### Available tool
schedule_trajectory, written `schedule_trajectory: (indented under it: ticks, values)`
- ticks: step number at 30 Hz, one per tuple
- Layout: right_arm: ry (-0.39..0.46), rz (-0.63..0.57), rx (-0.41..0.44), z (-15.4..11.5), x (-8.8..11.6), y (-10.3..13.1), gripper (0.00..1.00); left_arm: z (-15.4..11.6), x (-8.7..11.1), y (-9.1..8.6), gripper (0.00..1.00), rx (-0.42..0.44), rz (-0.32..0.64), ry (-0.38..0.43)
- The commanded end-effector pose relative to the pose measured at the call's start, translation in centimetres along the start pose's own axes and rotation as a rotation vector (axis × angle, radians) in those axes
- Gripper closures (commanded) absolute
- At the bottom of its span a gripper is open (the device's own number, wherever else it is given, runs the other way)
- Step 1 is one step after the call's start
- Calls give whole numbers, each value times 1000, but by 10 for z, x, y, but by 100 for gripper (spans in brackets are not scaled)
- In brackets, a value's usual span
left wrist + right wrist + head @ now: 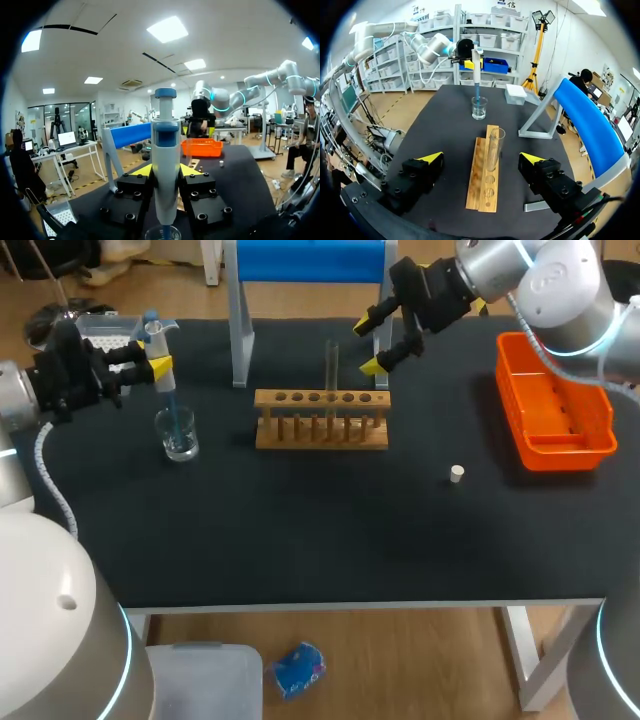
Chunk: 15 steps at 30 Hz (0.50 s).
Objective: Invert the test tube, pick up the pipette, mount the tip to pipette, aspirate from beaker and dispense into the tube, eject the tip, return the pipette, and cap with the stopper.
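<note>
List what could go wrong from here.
The left end effector holds the pipette dipped in the beaker; a sideways pull could topple the glass.
The test tube stands tall in the rack with the open right end effector close by; a bump could knock it, and its narrow mouth is easy to miss.
The stopper lies loose on the table and might roll.

The right jaws are held wide apart over the wooden rack (479,170), where a glass test tube (494,150) is stood upright. To the left of them, a pipette (476,60) is dipped into a beaker (479,109).
</note>
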State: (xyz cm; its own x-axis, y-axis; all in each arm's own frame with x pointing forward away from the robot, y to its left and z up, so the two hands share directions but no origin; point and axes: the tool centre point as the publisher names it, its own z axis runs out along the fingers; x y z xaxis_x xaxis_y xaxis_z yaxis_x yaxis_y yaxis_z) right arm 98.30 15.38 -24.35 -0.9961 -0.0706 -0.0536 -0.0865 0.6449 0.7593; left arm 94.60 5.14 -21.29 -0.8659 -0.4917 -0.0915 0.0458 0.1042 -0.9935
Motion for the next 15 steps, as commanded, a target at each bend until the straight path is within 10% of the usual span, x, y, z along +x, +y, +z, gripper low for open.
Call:
schedule_trajectory:
  ticks: [1,15]
  values:
    - [1,0,2,-1,0,0,0,-3,1,-7,100,0,-3,3]
    - [1,0,2,-1,0,0,0,-2,5,-28,100,-19,20,9]
